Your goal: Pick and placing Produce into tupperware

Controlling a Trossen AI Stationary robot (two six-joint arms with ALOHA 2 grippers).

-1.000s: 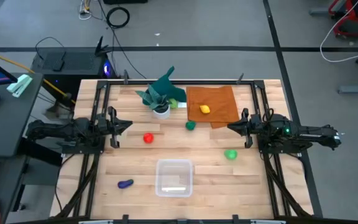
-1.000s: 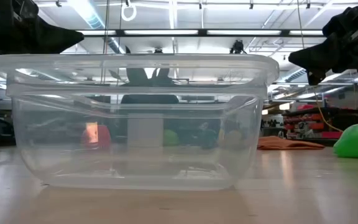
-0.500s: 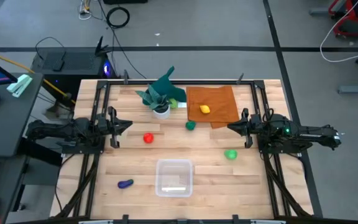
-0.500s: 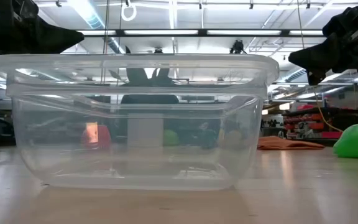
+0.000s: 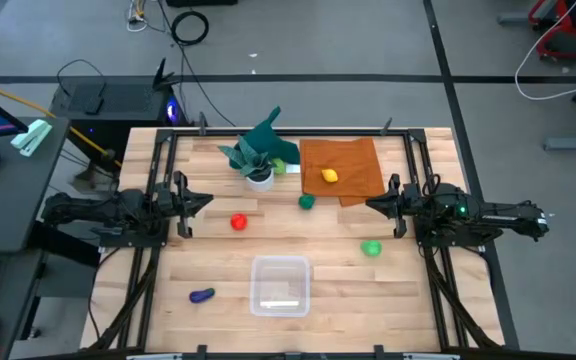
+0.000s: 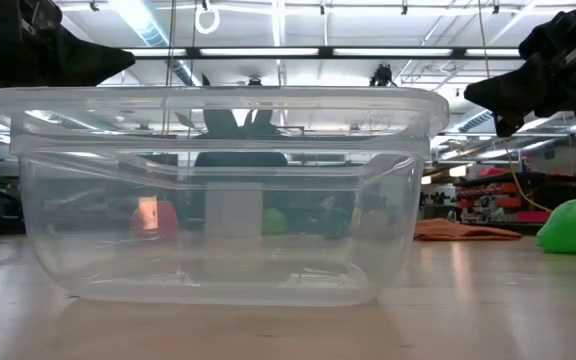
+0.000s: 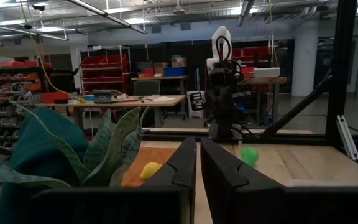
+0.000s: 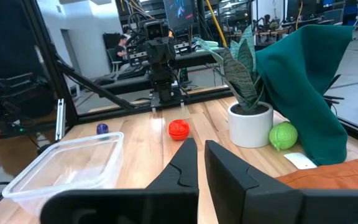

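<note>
The clear tupperware [image 5: 280, 285] stands near the table's near edge and fills the low view [image 6: 218, 190]. On the wood lie a purple eggplant [image 5: 202, 295], a red piece [image 5: 238, 222], a dark green piece [image 5: 308, 201] and a light green piece [image 5: 371, 247]. A yellow piece [image 5: 330, 176] rests on the orange-brown cloth [image 5: 343, 168]. My left gripper [image 5: 203, 201] hovers shut at the table's left side, left of the red piece. My right gripper [image 5: 371, 205] hovers shut at the right side, farther toward the far edge than the light green piece. Both point toward the table's middle.
A teal-leaved plant in a white pot [image 5: 258, 175] stands near the far edge, with a pale green ball [image 8: 283, 135] beside it. Dark frame rails run along the table's left and right sides. Bare wood lies between the tupperware and the red piece.
</note>
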